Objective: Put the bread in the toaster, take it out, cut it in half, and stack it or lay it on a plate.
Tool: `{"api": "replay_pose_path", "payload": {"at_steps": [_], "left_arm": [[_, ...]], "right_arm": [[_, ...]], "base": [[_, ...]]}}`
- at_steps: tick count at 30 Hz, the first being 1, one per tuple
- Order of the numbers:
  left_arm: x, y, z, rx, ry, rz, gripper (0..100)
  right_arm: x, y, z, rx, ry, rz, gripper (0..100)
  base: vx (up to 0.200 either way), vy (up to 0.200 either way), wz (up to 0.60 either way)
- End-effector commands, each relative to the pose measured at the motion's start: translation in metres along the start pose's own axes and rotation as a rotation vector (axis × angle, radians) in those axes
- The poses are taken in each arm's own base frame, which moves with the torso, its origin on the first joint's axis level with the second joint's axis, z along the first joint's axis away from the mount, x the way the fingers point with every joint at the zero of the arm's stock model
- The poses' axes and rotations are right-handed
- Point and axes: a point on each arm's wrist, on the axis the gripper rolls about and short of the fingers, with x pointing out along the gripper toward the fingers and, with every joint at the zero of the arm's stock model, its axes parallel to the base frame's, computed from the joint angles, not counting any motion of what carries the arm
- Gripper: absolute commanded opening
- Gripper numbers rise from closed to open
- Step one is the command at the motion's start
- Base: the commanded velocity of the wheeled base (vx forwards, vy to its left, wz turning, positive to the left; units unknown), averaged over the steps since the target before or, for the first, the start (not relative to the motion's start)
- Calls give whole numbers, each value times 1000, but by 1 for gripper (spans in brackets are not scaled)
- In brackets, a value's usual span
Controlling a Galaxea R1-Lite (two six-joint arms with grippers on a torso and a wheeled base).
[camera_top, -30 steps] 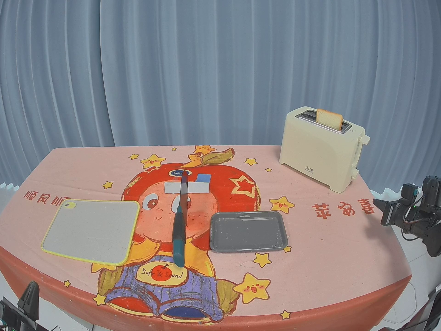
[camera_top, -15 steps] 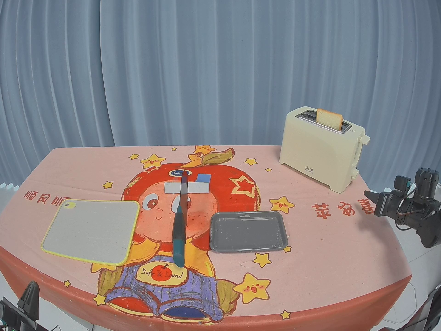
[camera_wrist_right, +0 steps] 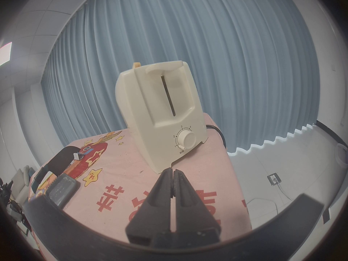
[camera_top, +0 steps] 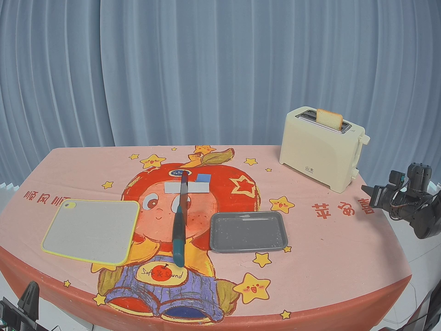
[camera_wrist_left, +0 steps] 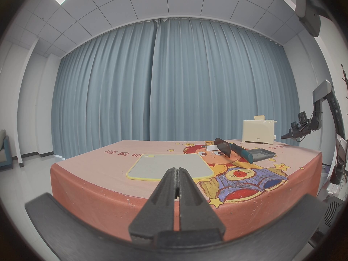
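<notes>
The bread (camera_top: 329,118) stands upright in the toaster (camera_top: 321,155) at the head view's upper right; our right gripper (camera_top: 366,190), clenched on nothing, sits lower right of it, nearer than our clenched left gripper (camera_wrist_left: 177,172)

I've moved the right claw (camera_top: 364,189) up and inward over the last second, now nearer the toaster (camera_top: 317,150) end.
</notes>
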Motion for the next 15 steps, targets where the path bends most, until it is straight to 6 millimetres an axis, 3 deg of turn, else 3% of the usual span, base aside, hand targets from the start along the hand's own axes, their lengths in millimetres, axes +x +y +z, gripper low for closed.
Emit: {"api": "replay_pose_path", "payload": {"at_steps": [1,15], "left_arm": [[0,0,-5,0,1,0,0],[0,0,-5,0,0,0,0]], "right_arm": [[8,-2,-5,5,22,2,0],[36,-9,-5,1,18,-22,0]], "base": [[0,0,0],[0,0,0]]}}
